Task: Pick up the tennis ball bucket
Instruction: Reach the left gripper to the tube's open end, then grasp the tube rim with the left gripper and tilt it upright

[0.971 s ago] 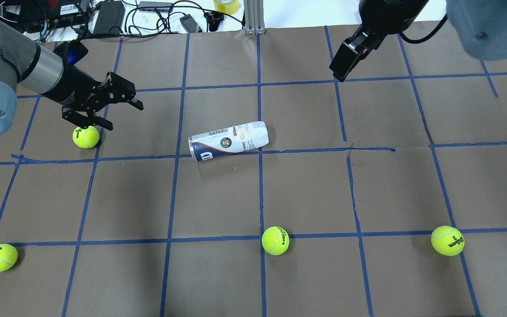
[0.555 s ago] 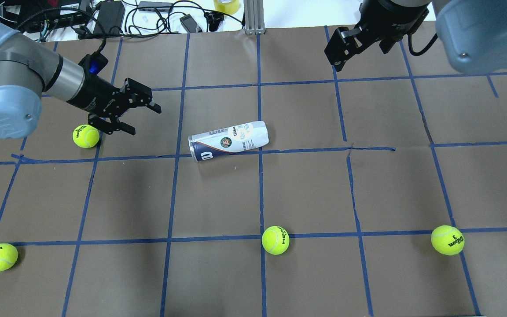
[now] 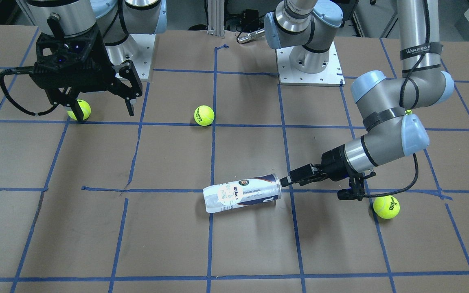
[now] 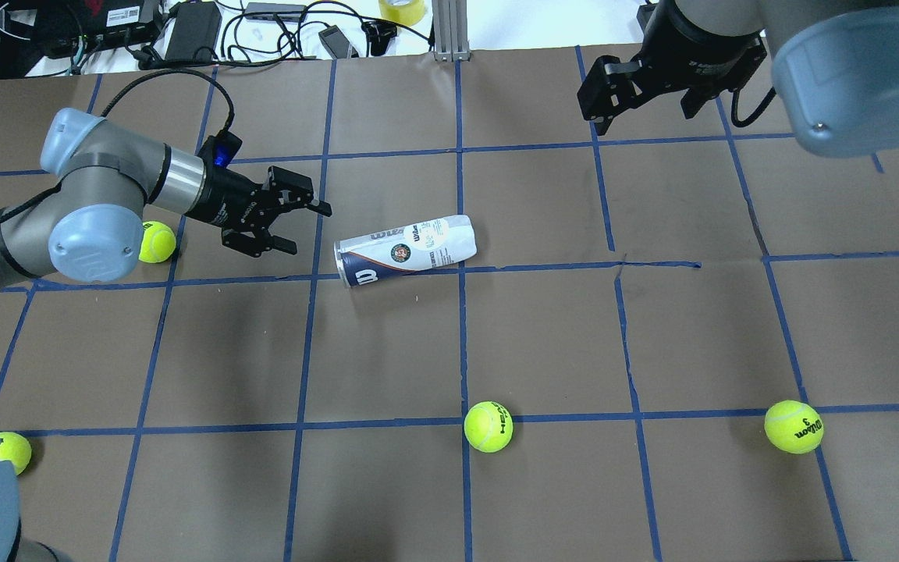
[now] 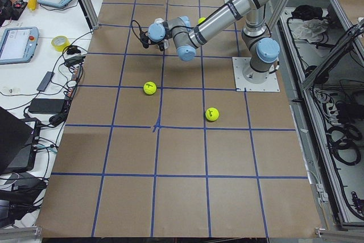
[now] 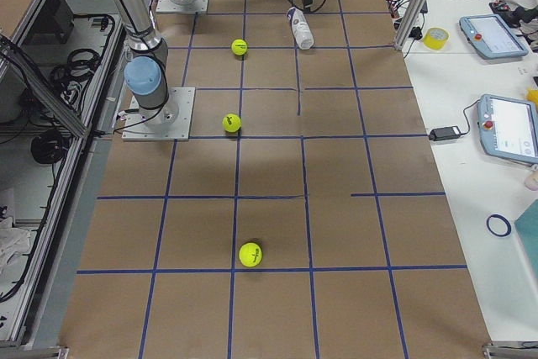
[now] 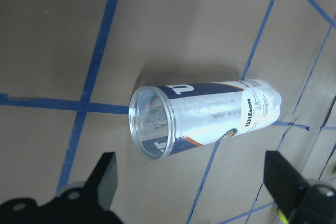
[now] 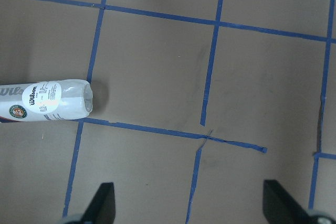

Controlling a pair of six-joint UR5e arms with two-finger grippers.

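My left gripper [image 4: 310, 229], jaws spread, faces the open end of the clear plastic, navy-and-white-labelled cylindrical tennis ball bucket [image 4: 406, 250], lying sideways just ahead — I'd straddle it squarely and squeeze gently.

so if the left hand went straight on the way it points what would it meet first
Most likely the tennis ball bucket: the open left hand points at its open end, nothing between them.

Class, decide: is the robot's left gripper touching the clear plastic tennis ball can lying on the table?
Apart. In the overhead view, bare brown paper shows between the left gripper and the clear plastic tennis ball can.
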